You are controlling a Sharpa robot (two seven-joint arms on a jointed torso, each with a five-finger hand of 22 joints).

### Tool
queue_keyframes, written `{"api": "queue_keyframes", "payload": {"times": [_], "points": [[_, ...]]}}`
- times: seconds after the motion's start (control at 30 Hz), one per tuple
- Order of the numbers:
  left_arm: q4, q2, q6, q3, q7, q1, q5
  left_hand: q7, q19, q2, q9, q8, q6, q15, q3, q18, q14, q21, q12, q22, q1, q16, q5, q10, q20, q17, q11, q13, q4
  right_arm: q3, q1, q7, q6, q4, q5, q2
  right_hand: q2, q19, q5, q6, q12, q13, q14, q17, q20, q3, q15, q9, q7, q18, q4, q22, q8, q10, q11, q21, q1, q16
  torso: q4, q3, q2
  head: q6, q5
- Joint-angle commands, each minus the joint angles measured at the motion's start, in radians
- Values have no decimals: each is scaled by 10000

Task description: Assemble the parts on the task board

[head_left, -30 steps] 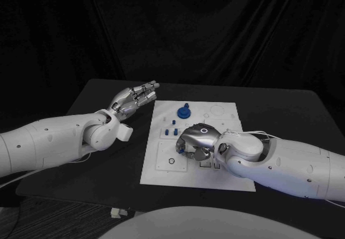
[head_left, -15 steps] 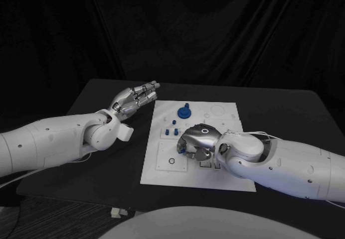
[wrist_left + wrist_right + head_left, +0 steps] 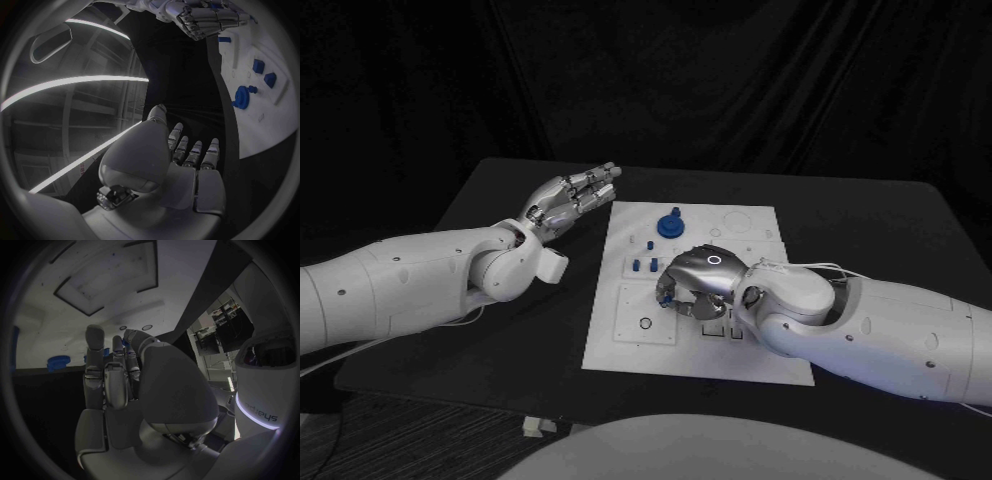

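A white rectangular task board (image 3: pixel 733 350) lies flat in the middle of a black counter (image 3: pixel 877 215), long side running away from the robot.

Left hand (image 3: pixel 571 198), silver w/ many fingers, hovers over bare counter just beside the board's far left corner. It is empty, fingers stretched out straight and close side by side, not touching anything.

Right hand (image 3: pixel 692 285), also silver, sits low over the board's centre, palm down w/ fingers curled under. A bit of blue shows at its fingertips, but can't tell whether it grips a part or just rests above one.

On the board's far end stands a round blue part w/ a small blue piece beside it. Nearer the robot, approx. between that part and the right hand, two small blue peg-like parts (image 3: pixel 642 265) stand side by side. A tiny blue piece (image 3: pixel 648 243) sits just beyond them.
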Motion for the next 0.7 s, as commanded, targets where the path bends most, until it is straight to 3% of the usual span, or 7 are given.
{"api": "queue_keyframes", "payload": {"times": [0.03, 0.27, 0.7], "points": [[6, 16, 103, 10, 877, -14, 66, -25, 27, -32, 2, 35, 1, 63, 48, 23, 25, 34, -28, 16, 98, 45, 39, -19, 65, 10, 10, 5, -30, 16, 145, -283, 165, 166, -83, -22, 166, -33, 203, 79, 61, 38, 707, 1435, 26, 103, 68, 18, 10, -122, 6, 493, -34, 112, -45, 107, -67, 28, 0, -3, -1, -1, 28], [-13, 49, 166, 10, 847, -16, 66, -12, 38, 18, 2, 33, -9, 91, 69, 29, 35, 39, 1, 26, 103, 65, 38, -11, 68, 13, 33, 10, -14, 17, 434, -334, 848, 328, -391, 66, 177, -73, 1014, 301, 173, 110, 711, 1446, -8, 336, 2, -47, -73, -109, -71, 498, -160, 272, -120, 248, -380, 40, 3, -3, -4, -1, 106], [-23, 47, 272, 10, 797, -47, 66, 49, 63, 96, 8, 42, 29, 132, 96, 35, 68, 50, 57, 56, 96, 124, 35, 9, 75, 23, 105, 17, 27, 17, 490, -301, 1368, 137, -482, 283, 248, -77, 1182, 363, 185, 125, 715, 1458, -22, 482, -3, -122, -82, -119, -84, 507, -249, 300, -133, 358, -517, 52, 11, -7, 3, -1, 158]]}}
